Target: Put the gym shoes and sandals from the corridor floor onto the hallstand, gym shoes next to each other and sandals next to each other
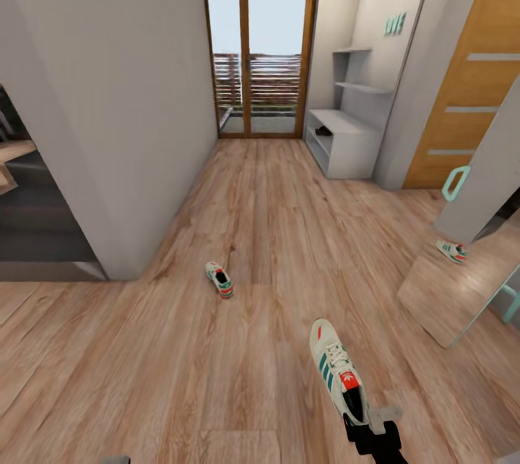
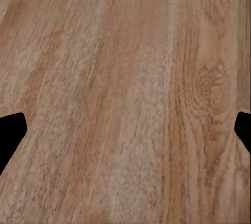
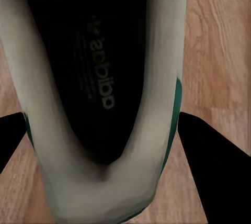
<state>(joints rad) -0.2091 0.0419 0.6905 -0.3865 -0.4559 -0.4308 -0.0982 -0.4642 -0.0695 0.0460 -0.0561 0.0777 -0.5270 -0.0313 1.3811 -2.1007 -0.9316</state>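
Right gripper [image 1: 365,426] clamped on the heel of one gym shoe [image 1: 338,371], toe pointing away down the corridor; in the right wrist view its fingers [image 3: 209,166] flank the shoe's heel collar [image 3: 99,103]. Left gripper [image 2: 125,130] spread wide over bare wood floor [image 2: 120,77], holding nothing. Second gym shoe [image 1: 219,280] lies on the floor, farther ahead. Shoe rack [image 1: 345,139] stands at the far right wall, a dark item [image 1: 323,131] on its shelf, too small to identify.

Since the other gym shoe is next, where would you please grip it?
Grip the far gym shoe across its heel collar from above: it lies upright on the corridor floor, opening upward, as with the near gym shoe in the right gripper.
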